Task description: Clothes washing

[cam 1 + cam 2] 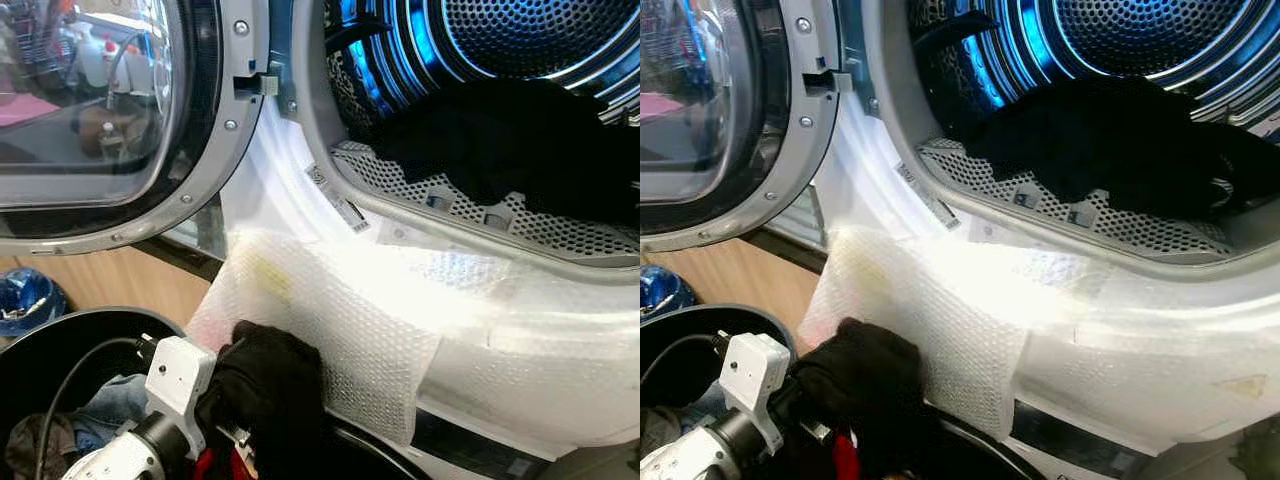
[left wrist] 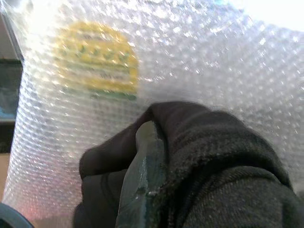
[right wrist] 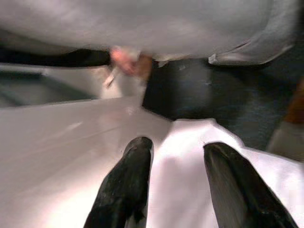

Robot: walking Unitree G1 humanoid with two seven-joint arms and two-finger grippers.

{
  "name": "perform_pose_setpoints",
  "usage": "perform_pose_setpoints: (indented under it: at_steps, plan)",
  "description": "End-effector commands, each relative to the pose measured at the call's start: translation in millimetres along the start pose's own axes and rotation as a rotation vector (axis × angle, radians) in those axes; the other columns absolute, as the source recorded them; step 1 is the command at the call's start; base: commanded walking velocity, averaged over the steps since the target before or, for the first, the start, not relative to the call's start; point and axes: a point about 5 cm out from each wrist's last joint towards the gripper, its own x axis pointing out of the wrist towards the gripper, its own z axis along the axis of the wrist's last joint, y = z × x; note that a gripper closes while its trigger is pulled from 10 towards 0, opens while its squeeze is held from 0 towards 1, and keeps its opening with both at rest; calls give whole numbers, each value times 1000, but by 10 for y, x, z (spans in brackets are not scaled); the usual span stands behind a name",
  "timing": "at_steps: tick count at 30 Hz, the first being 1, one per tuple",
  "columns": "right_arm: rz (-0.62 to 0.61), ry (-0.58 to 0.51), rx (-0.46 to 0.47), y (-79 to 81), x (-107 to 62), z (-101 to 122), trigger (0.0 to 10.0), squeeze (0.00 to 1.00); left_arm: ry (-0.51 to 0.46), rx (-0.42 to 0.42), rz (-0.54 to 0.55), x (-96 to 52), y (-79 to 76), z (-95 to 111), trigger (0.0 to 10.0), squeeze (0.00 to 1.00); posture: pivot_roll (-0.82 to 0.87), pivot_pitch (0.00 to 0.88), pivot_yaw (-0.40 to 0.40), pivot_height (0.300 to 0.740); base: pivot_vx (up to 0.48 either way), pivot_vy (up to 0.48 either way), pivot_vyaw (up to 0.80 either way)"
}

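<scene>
Down low, the left gripper (image 1: 262, 385) is pinching a black cloth (image 1: 265, 375). The cloth is dark, thick and soft, bunched up in a lump around the black fingers (image 2: 142, 171). From the left wrist, one finger sticks out of the folds, with the cloth wrapped over it. The lump sits just above the rim of a round black basket (image 1: 60, 335), right up against the front of the washing machine (image 1: 300, 190).

That front is covered with bubble wrap (image 1: 340, 320), white and bumpy. A yellow sticker (image 2: 97, 61) shows through it, just above the cloth.

More clothes lie in the basket, something blue (image 1: 115, 400) and something red (image 1: 210, 465).

Up higher, the machine's round door (image 1: 100, 120) hangs open on the left side. Inside the drum (image 1: 520, 40), which is shiny with lots of little holes and blue light, another black pile of clothes (image 1: 510, 140) rests on the bottom near the opening.

The right gripper (image 3: 175, 185) has its two black fingers spread apart with nothing between them. It hangs over something white and smooth. Behind it a person in a grey top (image 3: 142, 23) can be seen, blurry.
</scene>
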Motion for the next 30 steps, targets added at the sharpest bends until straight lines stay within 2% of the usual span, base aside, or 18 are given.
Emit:
perform_pose_setpoints:
  at_steps: [1,3,8,13,15,16,18,19,21,29,30]
  plan:
    - [-66,-14,33,-48,-18,-4,10000,0,-30,-4,-51,15,-68,76,0,0,107,92,-110,740,0,0,0]
    - [-119,-36,43,-103,-50,24,10000,0,-24,-18,-102,33,-118,82,0,0,114,85,-109,740,0,0,0]
    - [-84,-138,39,-138,-212,37,10000,0,32,-26,-218,22,-218,38,0,0,113,74,-102,740,0,0,0]
    - [3,-201,-62,-108,-522,-49,10000,0,76,-30,-292,21,-258,-30,0,0,90,63,-101,740,0,0,0]
    - [9,-284,-75,-115,-670,-27,10000,0,89,-31,-321,29,-272,-54,0,0,82,62,-100,740,0,0,0]
    - [9,-284,-75,-115,-670,-27,10000,0,89,-31,-321,29,-272,-54,0,0,82,62,-100,740,0,0,0]
    - [-9,-458,-19,-175,-818,102,10000,0,96,-25,-345,47,-281,-66,0,0,76,64,-101,740,0,0,0]
    - [-5,-543,5,-190,-890,162,10000,427,98,-19,-355,61,-284,-69,0,0,67,69,-98,740,0,0,0]
    - [8,-682,28,-189,-1015,238,10000,1000,97,-19,-374,100,-296,-74,0,0,59,72,-97,740,0,0,0]
    - [-5,-843,28,-90,-1087,354,10000,1000,84,-17,-374,167,-307,-86,0,0,51,85,-105,740,0,0,0]
    - [-1,-901,45,-49,-1107,369,10000,1000,78,-23,-372,183,-316,-80,0,0,55,86,-106,740,0,0,0]
